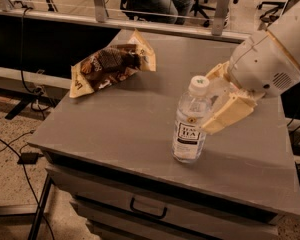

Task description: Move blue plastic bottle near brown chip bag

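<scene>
The blue plastic bottle [189, 134], clear with a white cap and a dark label, stands upright on the grey table [115, 126] near the front right. My gripper [206, 104] reaches in from the right. Its cream fingers [227, 115] sit on either side of the bottle's upper half, closed on it. The brown chip bag [110, 64], dark brown with tan-yellow edges, lies flat at the table's far left, well apart from the bottle.
The table is the top of a drawer cabinet with a handle [147, 209] on its front. A rail with posts [99, 3] runs behind the far edge. Cables [25, 156] lie on the floor at the left.
</scene>
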You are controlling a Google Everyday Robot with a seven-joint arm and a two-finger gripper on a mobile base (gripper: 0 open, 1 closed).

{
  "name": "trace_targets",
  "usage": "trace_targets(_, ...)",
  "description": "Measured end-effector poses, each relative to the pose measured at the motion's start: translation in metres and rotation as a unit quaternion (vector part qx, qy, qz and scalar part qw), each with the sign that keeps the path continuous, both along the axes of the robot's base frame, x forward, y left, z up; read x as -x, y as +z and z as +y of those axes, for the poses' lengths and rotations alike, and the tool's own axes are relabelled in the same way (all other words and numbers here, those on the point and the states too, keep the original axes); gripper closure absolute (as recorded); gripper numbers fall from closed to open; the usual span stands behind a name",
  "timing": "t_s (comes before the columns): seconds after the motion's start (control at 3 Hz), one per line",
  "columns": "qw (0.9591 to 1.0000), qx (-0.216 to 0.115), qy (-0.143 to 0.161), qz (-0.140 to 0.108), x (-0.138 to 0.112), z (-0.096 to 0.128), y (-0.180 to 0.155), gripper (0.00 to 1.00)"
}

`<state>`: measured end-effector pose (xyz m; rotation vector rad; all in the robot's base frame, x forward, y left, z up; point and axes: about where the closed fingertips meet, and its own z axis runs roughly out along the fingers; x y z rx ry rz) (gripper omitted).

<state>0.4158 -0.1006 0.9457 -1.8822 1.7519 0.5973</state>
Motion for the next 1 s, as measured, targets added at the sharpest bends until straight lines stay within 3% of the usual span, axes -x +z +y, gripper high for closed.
trace_targets(0.67,0.9986,0.018,-0.028,-0.041,-0.007,0.004,0.054,1.00)
trace_targets(1.0,0.9963,0.035,-0.050,-0.061,-0.041,0.002,0.087,1.00)
